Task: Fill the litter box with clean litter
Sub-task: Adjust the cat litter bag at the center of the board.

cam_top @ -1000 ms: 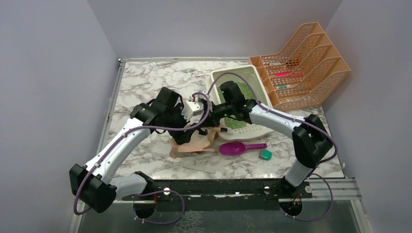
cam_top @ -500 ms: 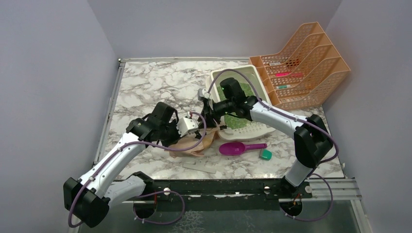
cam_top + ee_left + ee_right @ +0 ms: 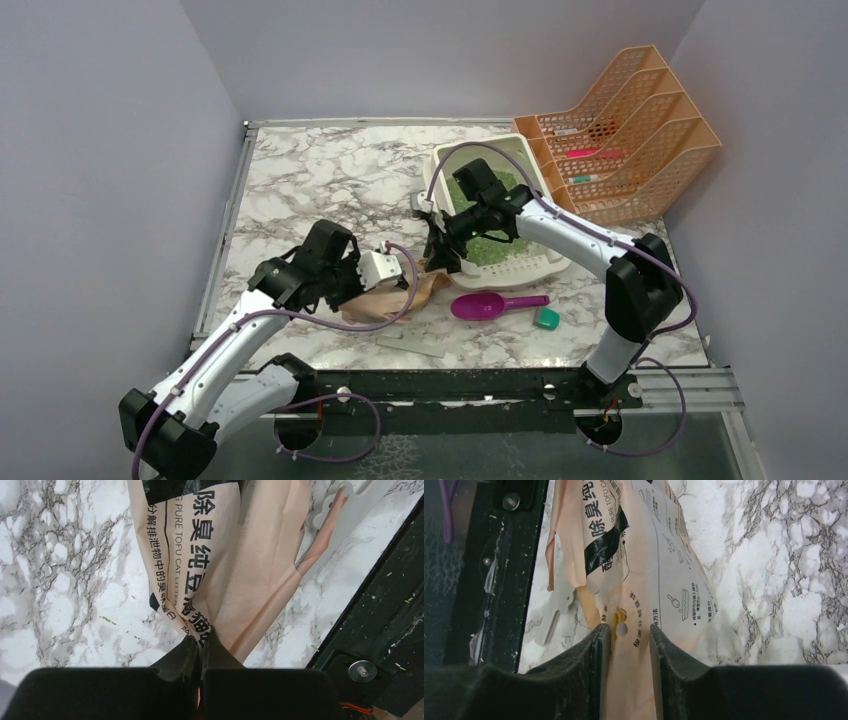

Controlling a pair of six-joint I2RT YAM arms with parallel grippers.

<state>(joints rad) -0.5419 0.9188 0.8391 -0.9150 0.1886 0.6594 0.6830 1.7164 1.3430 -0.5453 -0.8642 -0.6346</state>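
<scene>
The green litter [image 3: 488, 248] lies in the cream litter box [image 3: 541, 166] just left of the orange rack on the worktop [image 3: 300, 170]. The left end effector [image 3: 201, 642] is clenched on the slack paper litter bag [image 3: 240, 555]. The right end effector [image 3: 630, 630] straddles it with jaws parted, gripping nothing. Pouring looks done, so the right should next lift clear and the left set the bag aside.

**Odds and ends on the marble**

A creased tan bag [image 3: 385, 300] with dark print is at 7 o'clock on the table [image 3: 320, 180]. A magenta scoop [image 3: 480, 306] lies at 5 o'clock, handle pointing to 3, with a green block [image 3: 546, 318] just beside the handle's end. A white strip [image 3: 410, 343] lies flat at 6. An orange rack [image 3: 620, 130] holding pens stands at 2.
</scene>
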